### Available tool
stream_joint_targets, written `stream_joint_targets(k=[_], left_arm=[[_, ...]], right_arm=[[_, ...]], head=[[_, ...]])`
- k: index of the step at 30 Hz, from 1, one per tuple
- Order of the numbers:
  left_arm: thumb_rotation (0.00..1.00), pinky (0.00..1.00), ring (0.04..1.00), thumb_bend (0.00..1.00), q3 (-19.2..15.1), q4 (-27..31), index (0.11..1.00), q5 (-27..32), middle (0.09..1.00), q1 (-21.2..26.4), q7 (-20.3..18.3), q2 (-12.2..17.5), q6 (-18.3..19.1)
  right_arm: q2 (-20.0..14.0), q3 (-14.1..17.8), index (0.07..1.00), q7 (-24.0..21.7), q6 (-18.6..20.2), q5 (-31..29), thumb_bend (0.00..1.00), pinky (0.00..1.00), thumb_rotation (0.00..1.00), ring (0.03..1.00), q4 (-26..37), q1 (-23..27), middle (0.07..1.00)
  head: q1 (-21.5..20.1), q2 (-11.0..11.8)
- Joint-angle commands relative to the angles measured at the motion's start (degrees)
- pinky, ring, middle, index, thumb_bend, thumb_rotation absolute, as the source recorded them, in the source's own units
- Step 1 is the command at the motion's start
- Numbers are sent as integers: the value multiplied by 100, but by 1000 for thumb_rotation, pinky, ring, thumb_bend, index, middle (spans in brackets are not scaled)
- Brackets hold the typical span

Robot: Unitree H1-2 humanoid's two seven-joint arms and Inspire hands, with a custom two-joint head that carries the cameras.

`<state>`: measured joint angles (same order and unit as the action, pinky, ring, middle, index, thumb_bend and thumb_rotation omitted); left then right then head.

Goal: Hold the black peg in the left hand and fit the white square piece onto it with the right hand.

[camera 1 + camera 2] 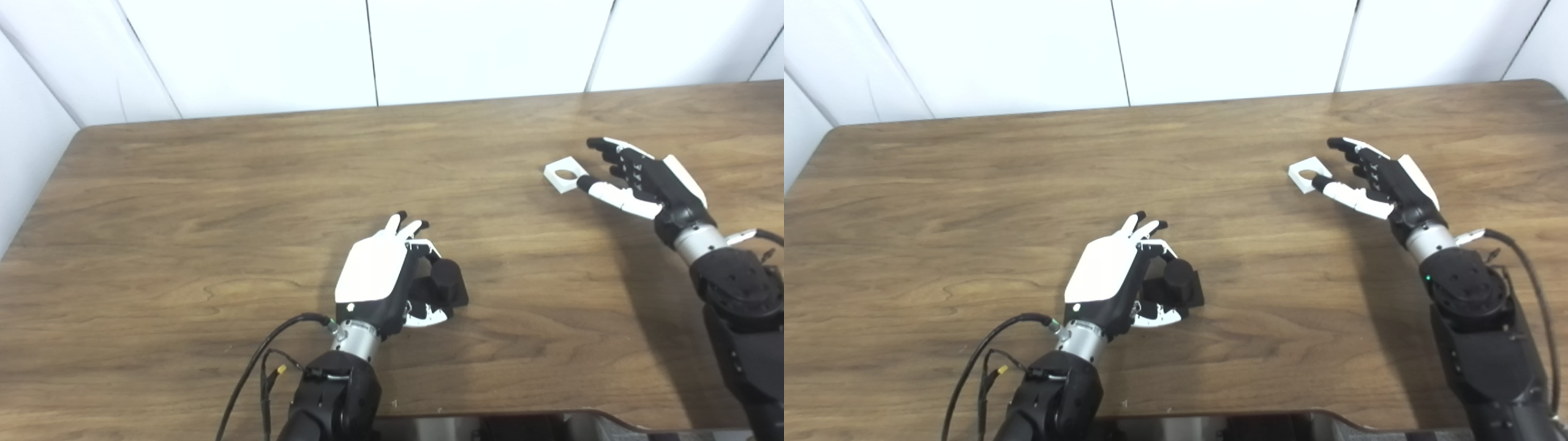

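Left eye view: at lower centre the left hand point(380, 275) has its fingers curled around the black peg point(446, 283), resting on the bench point(184, 202). A loose wrap could let the peg tilt.

Right eye view: at upper right the right hand point(1381, 177), fingers spread and empty, touches the white square piece point(1308, 174) with its thumb tip; it may skid away.

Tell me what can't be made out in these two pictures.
- Black peg: whether the left hand actually grips it; the palm hides the contact, both views.
- White square piece: whether the right hand touches it; too small, both views.
- Both arms: cut off by the bottom edge.
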<state>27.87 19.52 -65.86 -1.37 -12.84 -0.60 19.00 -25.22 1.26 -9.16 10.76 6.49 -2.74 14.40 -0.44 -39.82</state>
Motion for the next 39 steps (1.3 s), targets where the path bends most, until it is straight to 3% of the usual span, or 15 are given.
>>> stream_joint_targets(k=[1, 7, 19, 39], left_arm=[[68, 924, 1000, 517, -3, -53, 492, -90, 914, 2, 42, -2, -40], [69, 919, 1000, 516, 2, -42, 493, -99, 916, -23, 28, -1, -25], [67, 914, 990, 517, 16, -72, 493, -71, 909, -48, 98, 3, -46], [69, 923, 991, 516, 43, -87, 493, -92, 909, -75, 148, -43, -5]], right_arm=[[-225, -34, 816, 54, -324, 249, 817, 911, 416, 919, 75, 328, 900], [-434, -231, 821, 51, -552, 708, 833, 910, 364, 917, -71, 457, 895], [-725, -566, 846, -176, -448, 1401, 843, 877, 376, 925, -116, 745, 919], [-1119, -969, 840, -631, -705, 1906, 820, 872, 299, 951, -642, 1455, 921]], head=[[-6, -8], [-12, 2], [-6, 46], [14, 71]])
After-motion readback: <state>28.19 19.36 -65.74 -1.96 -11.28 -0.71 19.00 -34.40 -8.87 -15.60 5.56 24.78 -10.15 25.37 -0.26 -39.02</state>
